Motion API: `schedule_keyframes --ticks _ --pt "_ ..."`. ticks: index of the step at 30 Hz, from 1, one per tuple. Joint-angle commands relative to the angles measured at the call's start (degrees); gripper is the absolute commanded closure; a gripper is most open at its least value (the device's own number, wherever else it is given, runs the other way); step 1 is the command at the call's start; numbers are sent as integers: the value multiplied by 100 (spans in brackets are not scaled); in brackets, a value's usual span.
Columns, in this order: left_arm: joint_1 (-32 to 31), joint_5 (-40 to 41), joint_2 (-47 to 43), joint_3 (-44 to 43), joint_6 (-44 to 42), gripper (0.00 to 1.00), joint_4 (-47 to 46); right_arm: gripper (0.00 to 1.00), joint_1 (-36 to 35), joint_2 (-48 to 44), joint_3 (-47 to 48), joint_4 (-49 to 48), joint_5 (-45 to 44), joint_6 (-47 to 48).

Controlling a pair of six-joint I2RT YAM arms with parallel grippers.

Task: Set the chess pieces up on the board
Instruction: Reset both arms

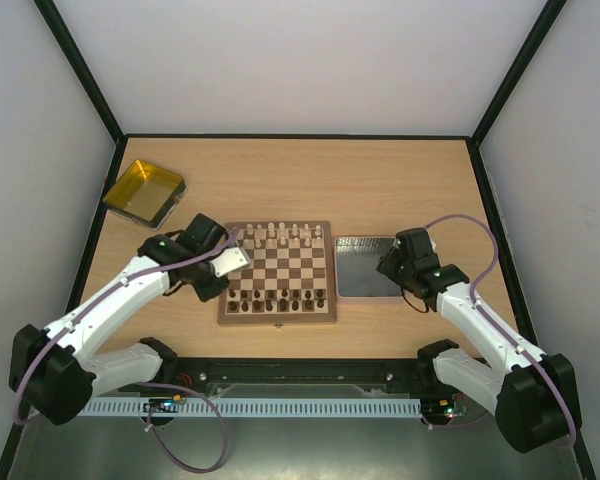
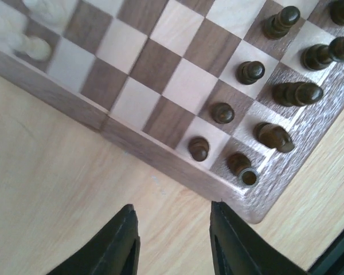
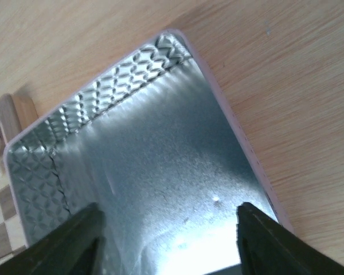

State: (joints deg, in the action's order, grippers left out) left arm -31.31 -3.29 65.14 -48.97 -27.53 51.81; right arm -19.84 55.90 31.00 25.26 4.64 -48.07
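Observation:
The board lies mid-table. Dark chess pieces fill its two near rows and pale chess pieces stand along its far rows. My left gripper hangs open over bare table just off the board's left edge, near the near-left corner. In the left wrist view its fingers have nothing between them, and the board shows dark pieces and blurred pale pieces. My right gripper is open and holds nothing above the grey tray.
The grey metallic tray lies right of the board, and nothing shows in the part I see. A yellow translucent tray sits at the far left. Walls with black corner posts enclose the table.

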Motion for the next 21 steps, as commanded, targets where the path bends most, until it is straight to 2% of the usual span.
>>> schedule_keyframes --ticks 1,4,6,7,8,10,14,15,21 --pt "314 -283 -336 -396 -27 58 101 33 18 53 379 200 -481 294" --pt "482 -508 -440 -640 29 45 130 13 23 -17 471 154 -645 324" --pt "534 -582 -488 -742 113 34 64 10 15 7 546 142 -589 326" --pt "556 -630 -512 -775 149 23 15 10 20 72 638 190 -516 367" --pt "570 -662 -531 -794 189 19 -33 10 13 177 752 257 -429 447" --pt "626 -722 -548 -820 291 3 -170 9 -52 380 1005 400 -275 648" --pt "714 -870 -468 -853 548 0 -434 8 -779 370 1472 622 -701 703" --pt "733 -929 -437 -872 622 0 -483 1 -1024 347 1628 698 -876 688" --pt "914 -1419 -332 -1048 825 0 -634 3 -2152 571 2425 1224 -1170 745"
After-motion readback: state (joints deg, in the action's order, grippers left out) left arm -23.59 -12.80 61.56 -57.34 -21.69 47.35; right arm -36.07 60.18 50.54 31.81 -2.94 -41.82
